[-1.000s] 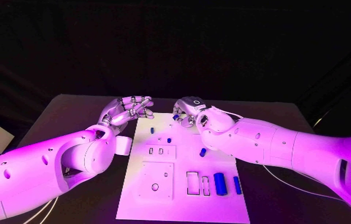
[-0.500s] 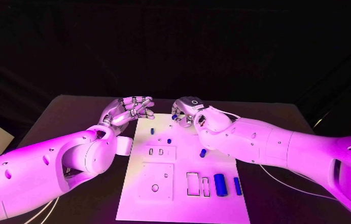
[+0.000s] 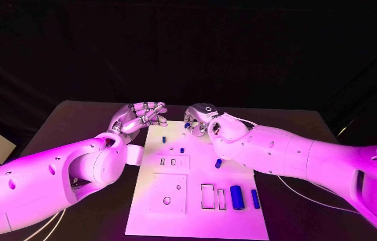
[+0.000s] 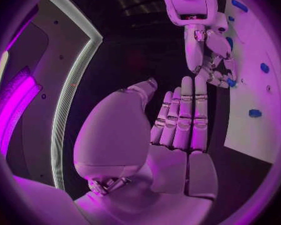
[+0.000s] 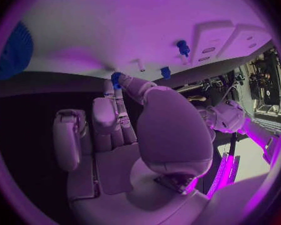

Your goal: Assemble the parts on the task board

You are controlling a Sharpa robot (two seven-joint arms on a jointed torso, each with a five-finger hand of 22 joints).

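Observation:
The white task board (image 3: 196, 208) lies in the middle of the table. My right hand (image 3: 204, 119) hovers over its far edge and pinches a small blue part (image 3: 188, 125) between thumb and a fingertip. The right wrist view shows that same part (image 5: 117, 78) at the fingertips (image 5: 129, 83), just above the board (image 5: 103, 20). My left hand (image 3: 139, 116) is raised beside the board's far left corner with its fingers apart and nothing in it, and its palm (image 4: 178, 135) is bare in the left wrist view. Loose blue parts lie on the board, among them a small peg (image 3: 163, 140), another peg (image 3: 181, 150) and a short piece (image 3: 218, 163).
A large blue cylinder (image 3: 236, 197) and a thinner blue bar (image 3: 255, 198) lie at the board's near right, beside rectangular slots (image 3: 207, 196). Two raised white blocks (image 3: 174, 163) (image 3: 168, 193) sit left of centre. Black table (image 3: 78, 126) surrounds the board.

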